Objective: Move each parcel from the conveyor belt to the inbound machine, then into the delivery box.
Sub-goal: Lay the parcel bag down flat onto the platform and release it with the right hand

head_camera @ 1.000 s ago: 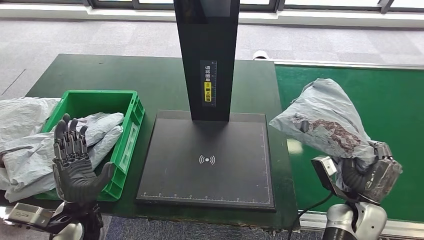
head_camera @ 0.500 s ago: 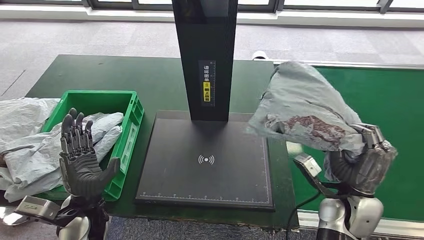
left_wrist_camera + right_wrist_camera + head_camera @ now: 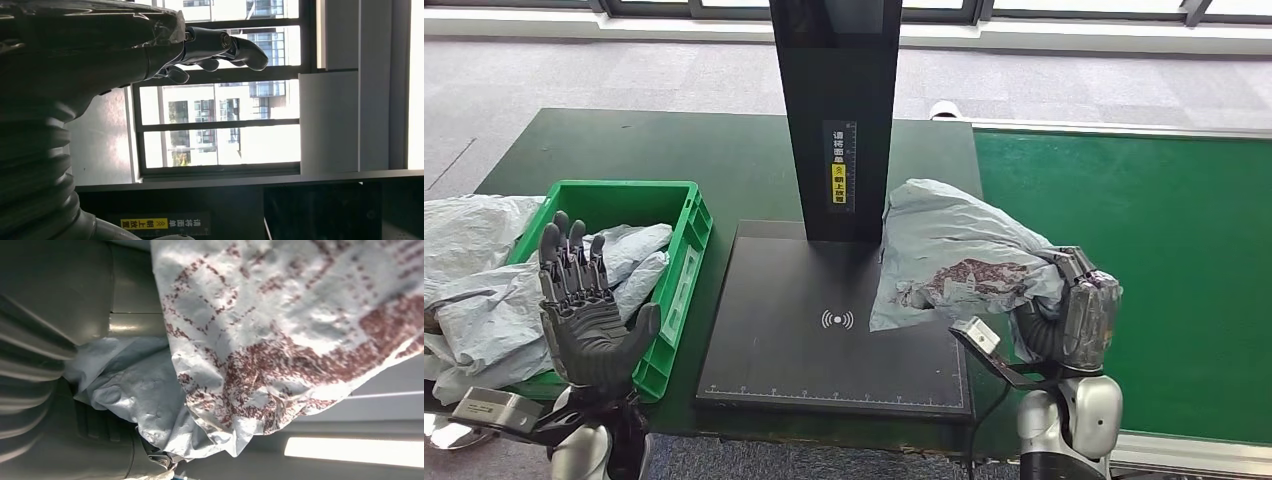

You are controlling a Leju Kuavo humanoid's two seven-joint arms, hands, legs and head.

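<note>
Where legible, yellow label [image 3: 839, 185] reads 朝上放置.

table [image 3: 644, 150]: dark green | floor [image 3: 574, 75]: grey carpet | windows [image 3: 220, 125]: bright

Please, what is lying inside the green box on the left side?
Inside the green crate lie crumpled grey parcel bags, spilling over its left edge onto the table. The open left hand covers the crate's near part, so what lies there and under the bags cannot be seen.
</note>
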